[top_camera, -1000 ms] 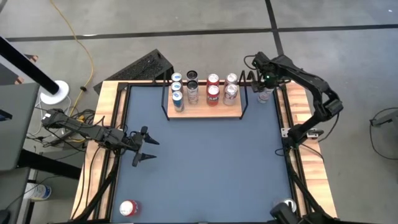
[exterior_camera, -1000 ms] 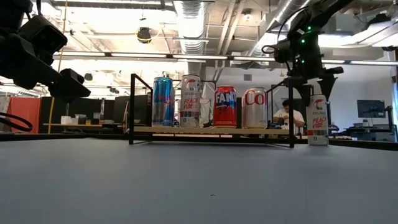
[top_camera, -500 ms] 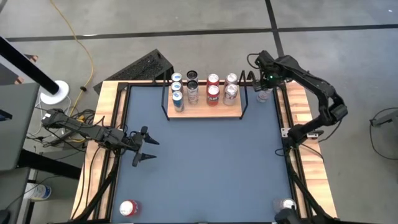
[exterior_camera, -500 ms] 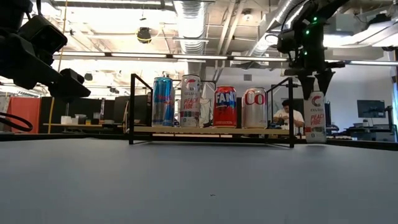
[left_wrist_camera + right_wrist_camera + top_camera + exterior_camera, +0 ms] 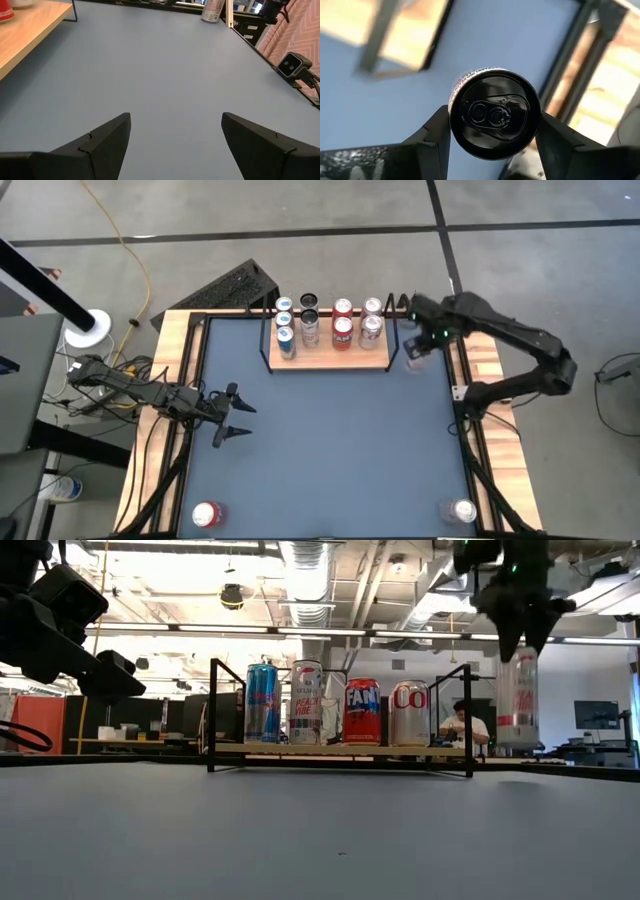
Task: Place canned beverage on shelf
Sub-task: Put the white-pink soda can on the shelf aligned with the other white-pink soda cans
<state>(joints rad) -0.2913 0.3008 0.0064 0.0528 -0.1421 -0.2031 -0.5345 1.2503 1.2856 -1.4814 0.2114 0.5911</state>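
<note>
At the near left of the table (image 5: 330,440), left gripper (image 5: 236,418) is idling, fingers spread, empty. Farther back, right gripper (image 5: 520,635) is clasping a slim can (image 5: 517,700) aloft, just beside the shelf (image 5: 330,360). Best carrying it upright, clearing the wire frame.

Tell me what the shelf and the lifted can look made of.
Shelf: light board with a wood-like grain, matte, in thin black wire side frames, probably metal. Can in the right end effector: likely aluminium, with a glossy dark pull-tab lid and printed wall.
</note>
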